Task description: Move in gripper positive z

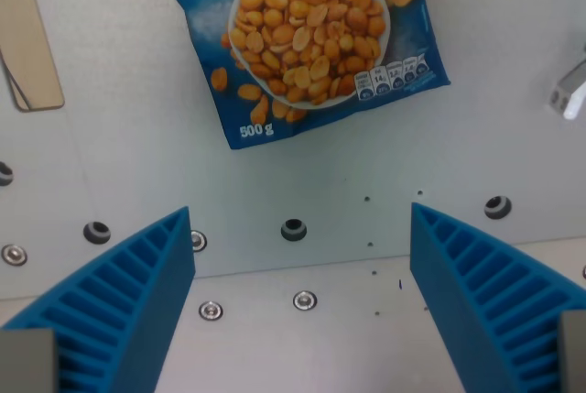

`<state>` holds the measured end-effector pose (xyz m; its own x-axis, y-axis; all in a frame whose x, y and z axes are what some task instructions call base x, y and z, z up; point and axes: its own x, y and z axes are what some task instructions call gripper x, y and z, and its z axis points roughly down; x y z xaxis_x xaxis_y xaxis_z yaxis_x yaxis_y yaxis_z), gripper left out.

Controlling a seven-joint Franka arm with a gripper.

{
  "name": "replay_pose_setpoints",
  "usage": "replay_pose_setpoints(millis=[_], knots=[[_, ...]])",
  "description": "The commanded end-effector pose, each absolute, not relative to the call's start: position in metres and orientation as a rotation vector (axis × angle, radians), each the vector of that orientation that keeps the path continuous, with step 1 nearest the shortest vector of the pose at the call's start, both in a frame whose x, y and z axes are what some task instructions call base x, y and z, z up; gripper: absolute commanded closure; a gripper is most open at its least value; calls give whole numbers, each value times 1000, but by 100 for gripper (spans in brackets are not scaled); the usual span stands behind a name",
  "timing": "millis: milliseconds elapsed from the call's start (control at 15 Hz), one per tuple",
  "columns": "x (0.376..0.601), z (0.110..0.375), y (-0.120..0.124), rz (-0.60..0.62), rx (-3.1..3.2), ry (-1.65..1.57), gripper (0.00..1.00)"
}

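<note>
My gripper (302, 219) looks down on a grey metal table (110, 155). Its two blue ribbed fingers (137, 292) stand wide apart at the bottom left and bottom right of the wrist view, with nothing between them. A blue bag of peanuts (307, 36), marked 500 g, lies flat on the table at the top centre, apart from the fingers.
A beige wooden piece (27, 36) lies at the top left edge. A white and grey object (569, 91) pokes in at the right edge. Screw holes and bolts (293, 228) dot the table, and a plate seam runs across between the fingers.
</note>
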<state>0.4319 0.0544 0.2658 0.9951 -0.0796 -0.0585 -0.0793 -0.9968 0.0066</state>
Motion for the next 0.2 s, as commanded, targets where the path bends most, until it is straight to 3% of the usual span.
replay_pose_setpoints(millis=[67,200], knots=[[427,254,53,-14,3134,-125,0],[426,244,53,-14,3134,-125,0]])
